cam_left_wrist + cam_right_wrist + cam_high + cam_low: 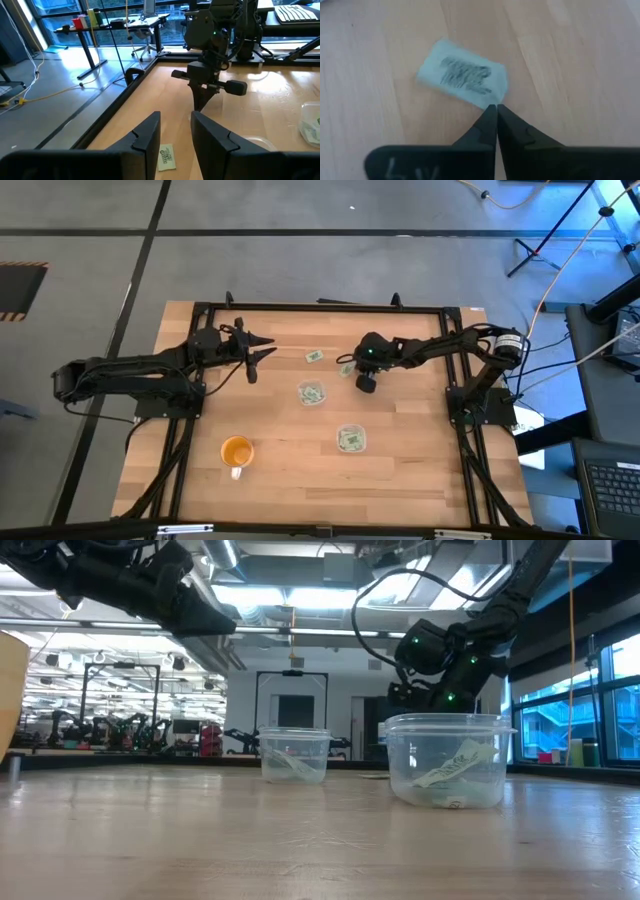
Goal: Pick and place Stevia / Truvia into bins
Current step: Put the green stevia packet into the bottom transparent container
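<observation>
Two pale green and white packets lie flat on the table: one (315, 357) toward the left arm, one (345, 368) by the right gripper. Each of the two clear cups (311, 393) (350, 439) has packets inside, also in the low view (293, 755) (450, 760). My right gripper (496, 107) is shut and points down, its tips at the edge of a packet (462, 75). My left gripper (175, 135) is open and raised above the table's left part (250, 352); a packet (167, 157) shows below, between its fingers. My right gripper comes from above with its shut fingertips (490, 117) meeting right at the edge of the packet (487, 102), which lies flat on the table. I cannot tell whether the tips touch it.
An orange cup with a handle (236, 450) stands near the table's near-left part. A black frame (320, 307) runs around the wooden top. Bare wood lies between the cups and the near edge.
</observation>
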Tool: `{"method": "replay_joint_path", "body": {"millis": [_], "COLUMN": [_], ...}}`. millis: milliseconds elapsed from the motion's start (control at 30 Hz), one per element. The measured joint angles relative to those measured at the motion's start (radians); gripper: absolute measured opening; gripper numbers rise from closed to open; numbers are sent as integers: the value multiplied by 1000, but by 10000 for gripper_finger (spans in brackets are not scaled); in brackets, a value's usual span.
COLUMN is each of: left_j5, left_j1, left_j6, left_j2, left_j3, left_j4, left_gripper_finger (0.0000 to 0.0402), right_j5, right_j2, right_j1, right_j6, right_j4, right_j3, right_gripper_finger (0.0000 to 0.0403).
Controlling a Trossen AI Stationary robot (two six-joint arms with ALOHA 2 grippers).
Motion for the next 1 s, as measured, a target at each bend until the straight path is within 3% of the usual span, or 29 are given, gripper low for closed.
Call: {"method": "replay_joint_path", "body": {"millis": [300, 1000], "left_j5": [0, 0], "left_j1": [0, 0], "left_j6": [-8, -10], "left_j2": [0, 0], "left_j3": [0, 0], "left_j4": [-2, -25], "left_gripper_finger": [104, 104], "right_j5": [23, 23], "right_j2": [-1, -44], "right_j1": [1, 0], "right_j6": [46, 117], "right_j4": [-35, -45], "right_j3": [1, 75], "right_gripper_finger": [2, 10]}}
